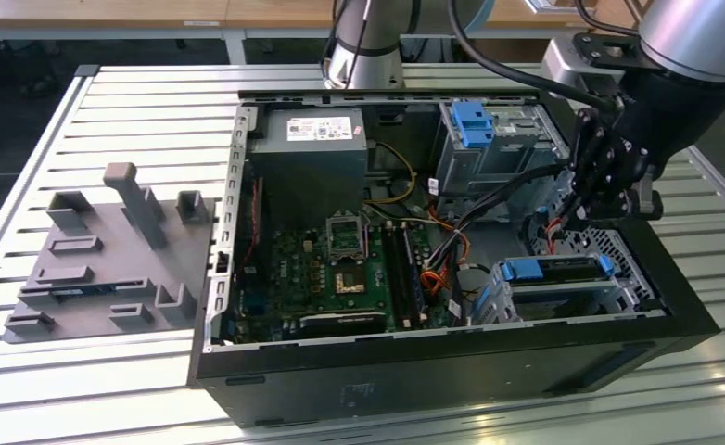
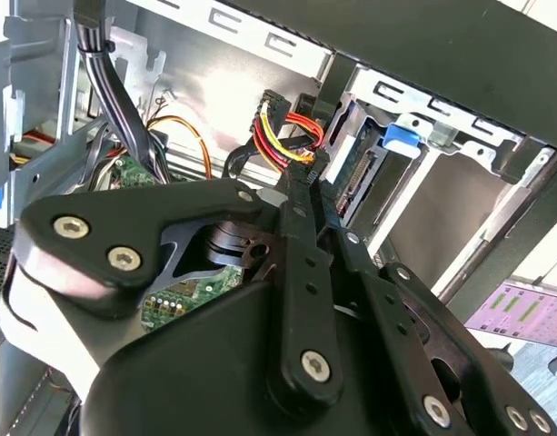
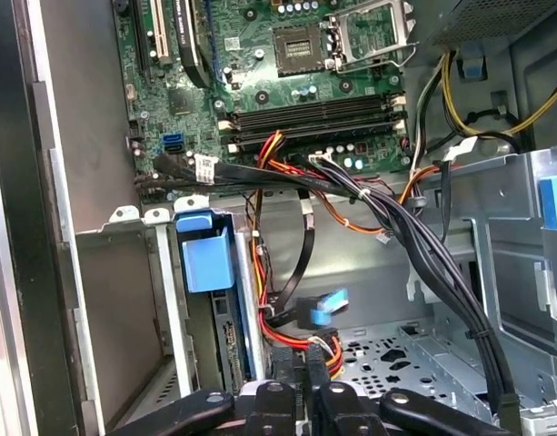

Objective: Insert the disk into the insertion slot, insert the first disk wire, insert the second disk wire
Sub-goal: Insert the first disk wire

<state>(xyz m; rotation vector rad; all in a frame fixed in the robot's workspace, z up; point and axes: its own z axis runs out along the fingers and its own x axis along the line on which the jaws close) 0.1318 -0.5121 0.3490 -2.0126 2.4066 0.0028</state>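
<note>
Near perforated metal insertion slot [image 1: 507, 298], black gripper [image 2: 304, 179] closing on red-yellow first disk wire [image 2: 283, 136].

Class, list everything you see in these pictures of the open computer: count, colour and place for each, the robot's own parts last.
computer case: one, black, open on the slatted table
motherboard: one, green, inside the case
disk: one, blue-framed, in the insertion slot, exterior view's right
wires: several, black, red, orange, across the case
fixture plate: one, grey, exterior view's left of the case
arm: one, silver, over the case
pincer: one, black, inside the case near the disk
</note>
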